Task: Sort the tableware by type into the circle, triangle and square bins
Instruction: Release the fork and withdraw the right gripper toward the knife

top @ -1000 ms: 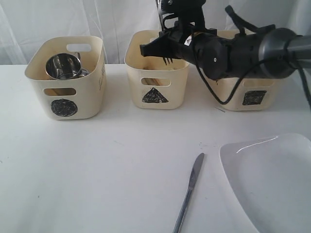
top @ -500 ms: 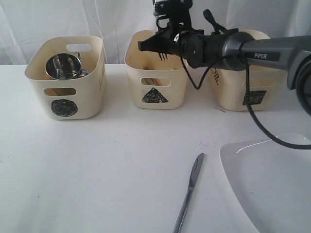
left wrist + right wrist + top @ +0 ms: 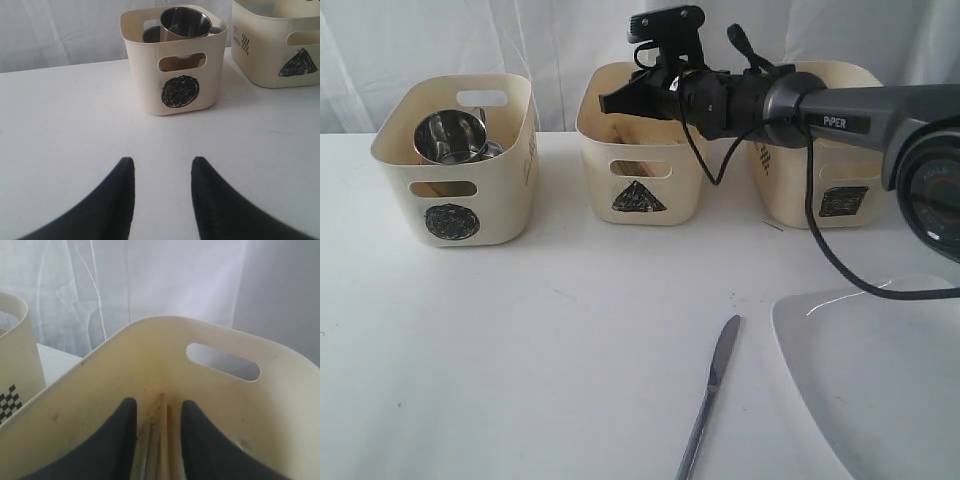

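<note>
1. Farthest left, the left gripper [image 3: 162, 161] hovers high over the white table [image 3: 520, 350]. Its 2 black fingers are spread apart with nothing between them, and they point toward the circle bin [image 3: 505, 195].
2. That bin stands at the back left of the table. A steel mug [image 3: 448, 137] sits tilted inside it, with its rim poking above the bin's edge.
3. The triangle bin [image 3: 595, 150] stands in the middle of the row, apart from the circle bin. Wooden chopsticks [image 3: 163, 432] lie along its bottom.
4. The right gripper [image 3: 616, 100] reaches in from the right and hangs over the triangle bin's opening. Its 2 fingers are parted and grip nothing; in the wrist view the chopsticks show down in the gap between them.
5. In front, a steel knife [image 3: 712, 390] lies flat on the table, its blade pointing toward the bins.
6. The square bin [image 3: 800, 190] stands at the back right, just beside the triangle bin and partly hidden behind the right arm. I cannot see what it holds.
7. Nearest the right edge, a large white plate [image 3: 880, 380] rests on the table close beside the knife without touching it. It is cut off by the frame.
</note>
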Motion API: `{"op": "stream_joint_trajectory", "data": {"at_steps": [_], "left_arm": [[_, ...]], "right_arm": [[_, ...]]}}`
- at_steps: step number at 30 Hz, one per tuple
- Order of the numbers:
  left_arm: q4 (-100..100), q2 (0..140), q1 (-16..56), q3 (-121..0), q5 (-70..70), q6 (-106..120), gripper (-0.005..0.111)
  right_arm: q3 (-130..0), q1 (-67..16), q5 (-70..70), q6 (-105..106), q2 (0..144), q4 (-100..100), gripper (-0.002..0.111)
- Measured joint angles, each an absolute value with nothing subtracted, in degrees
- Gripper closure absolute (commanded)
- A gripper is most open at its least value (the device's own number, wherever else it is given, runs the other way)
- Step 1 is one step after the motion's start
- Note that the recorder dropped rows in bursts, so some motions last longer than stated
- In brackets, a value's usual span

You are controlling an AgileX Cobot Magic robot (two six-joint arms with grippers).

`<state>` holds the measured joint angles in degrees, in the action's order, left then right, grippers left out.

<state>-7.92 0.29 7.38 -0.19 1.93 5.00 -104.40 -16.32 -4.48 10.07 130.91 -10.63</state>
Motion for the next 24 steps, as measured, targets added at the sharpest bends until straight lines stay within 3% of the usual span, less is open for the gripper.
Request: {"op": "stream_joint_trajectory", "data": {"at_steps": [12, 24], "left_arm": [[-7.9, 0.3, 7.4, -0.2, 1.9, 5.0, 0.064], [-7.9, 0.3, 7.4, -0.2, 1.9, 5.0, 0.064]], "right_arm": [[-100.8, -16.4, 8.0, 9.0, 124.1, -8.5, 0.078], [-76.4, -16.6, 14.0, 9.0, 104.9, -6.5, 0.078]]}}
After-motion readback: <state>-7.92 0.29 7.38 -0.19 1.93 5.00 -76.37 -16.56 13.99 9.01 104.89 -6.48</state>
